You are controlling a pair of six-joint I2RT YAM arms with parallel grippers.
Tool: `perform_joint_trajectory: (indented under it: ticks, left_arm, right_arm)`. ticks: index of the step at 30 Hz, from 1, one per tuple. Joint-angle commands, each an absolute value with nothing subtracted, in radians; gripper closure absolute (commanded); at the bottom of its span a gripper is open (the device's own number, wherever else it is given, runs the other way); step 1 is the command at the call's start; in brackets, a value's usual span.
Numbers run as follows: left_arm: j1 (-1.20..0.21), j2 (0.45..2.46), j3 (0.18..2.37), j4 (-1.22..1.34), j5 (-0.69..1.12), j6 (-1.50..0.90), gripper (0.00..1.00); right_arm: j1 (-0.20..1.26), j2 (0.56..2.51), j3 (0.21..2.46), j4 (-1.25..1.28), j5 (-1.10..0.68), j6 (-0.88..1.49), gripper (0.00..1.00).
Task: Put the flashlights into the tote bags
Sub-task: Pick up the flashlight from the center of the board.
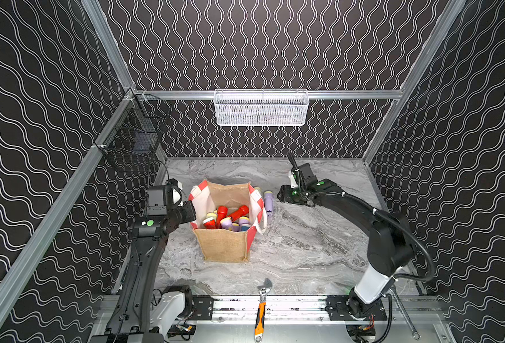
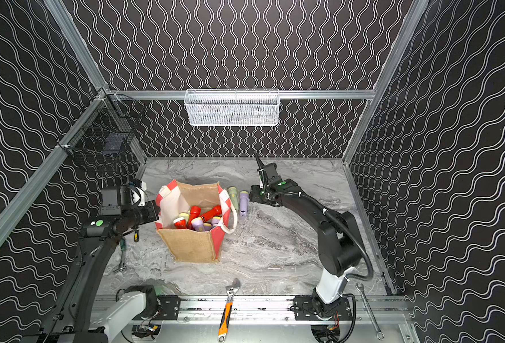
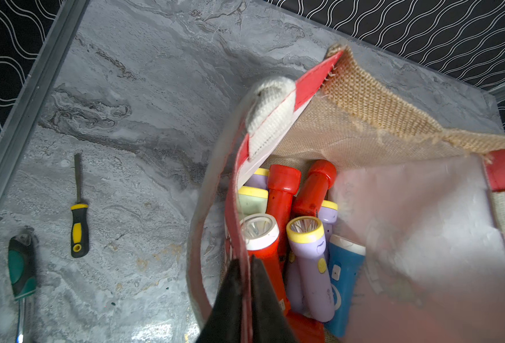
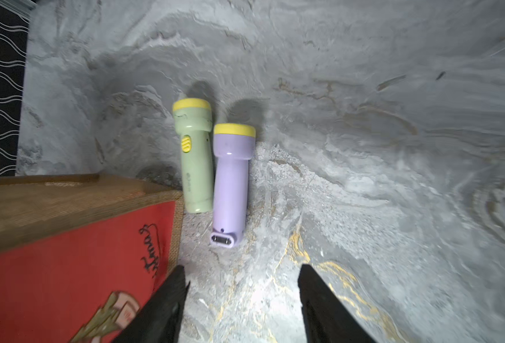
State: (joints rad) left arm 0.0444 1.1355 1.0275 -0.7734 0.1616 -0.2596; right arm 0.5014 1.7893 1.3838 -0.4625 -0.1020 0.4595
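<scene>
Two flashlights [image 4: 196, 160] beside tote bag [image 4: 67, 261]; eight-plus inside.

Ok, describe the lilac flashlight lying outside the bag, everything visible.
The lilac flashlight is plastic, with a wider head rimmed in yellow and a metal-lined slot in its tail end. It lies flat on the marble table, outside the tote bag, parallel to a pale green flashlight and seemingly touching it. The open right gripper hangs short of its tail.

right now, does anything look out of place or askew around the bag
A green flashlight and a lilac flashlight lie side by side on the table outside the bag. The bag's mouth is pulled out of square where the left gripper pinches its rim.
</scene>
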Motion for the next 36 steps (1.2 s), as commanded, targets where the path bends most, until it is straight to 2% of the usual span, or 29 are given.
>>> perform_joint_trajectory:
  ticks: [1, 6, 9, 16, 24, 36]
  left_arm:
    - [0.045, 1.158, 1.051, -0.778, 0.182, -0.273, 0.71]
    - [0.046, 1.216, 1.066, -0.783, 0.251, -0.271, 0.65]
    - [0.045, 1.253, 1.085, -0.810, 0.215, -0.272, 0.68]
    - [0.045, 1.241, 1.103, -0.842, 0.148, -0.266, 0.99]
    - [0.046, 1.223, 1.131, -0.884, 0.078, -0.270, 1.00]
    - [0.046, 1.212, 1.115, -0.887, 0.080, -0.278, 1.00]
  right_arm:
    - [0.490, 1.833, 1.407, -0.417, -0.170, 0.462, 0.39]
    - [0.476, 1.880, 1.422, -0.394, -0.202, 0.457, 0.39]
    - [0.470, 1.891, 1.438, -0.393, -0.209, 0.453, 0.39]
    - [0.467, 1.972, 1.478, -0.377, -0.251, 0.457, 0.40]
    - [0.488, 2.034, 1.502, -0.383, -0.287, 0.447, 0.40]
    - [0.510, 2.117, 1.570, -0.467, -0.185, 0.424, 0.40]
